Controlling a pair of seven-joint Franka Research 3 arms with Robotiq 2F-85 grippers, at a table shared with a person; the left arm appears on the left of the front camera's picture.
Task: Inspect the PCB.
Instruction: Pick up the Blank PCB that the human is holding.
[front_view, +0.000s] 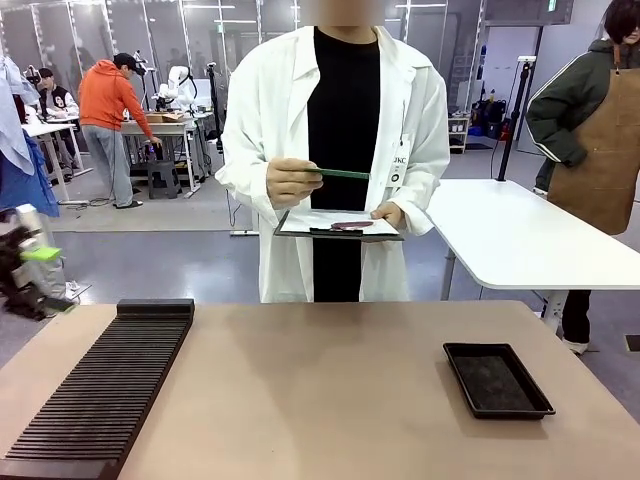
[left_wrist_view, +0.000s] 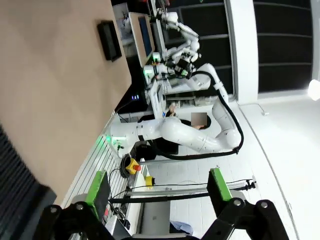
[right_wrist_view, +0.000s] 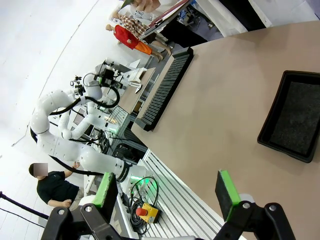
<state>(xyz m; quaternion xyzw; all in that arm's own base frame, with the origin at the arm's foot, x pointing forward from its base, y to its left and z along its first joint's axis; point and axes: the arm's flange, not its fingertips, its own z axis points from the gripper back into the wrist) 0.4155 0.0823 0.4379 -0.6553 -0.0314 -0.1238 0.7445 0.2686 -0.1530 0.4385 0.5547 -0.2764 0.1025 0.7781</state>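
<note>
While person's hand (front_view: 290, 182) pinches PCB (front_view: 340, 173) edge-on above clipboard (front_view: 340, 226), left gripper (left_wrist_view: 157, 187) and right gripper (right_wrist_view: 166, 192) gape wide, empty. PCB likely light, stiff, fragile: grip bare edges, not face.

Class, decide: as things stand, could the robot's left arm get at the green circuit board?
Probably not. The circuit board is held in the person's hand above a clipboard, past the far edge of the table, while the left tool hangs open off its left side.
</note>
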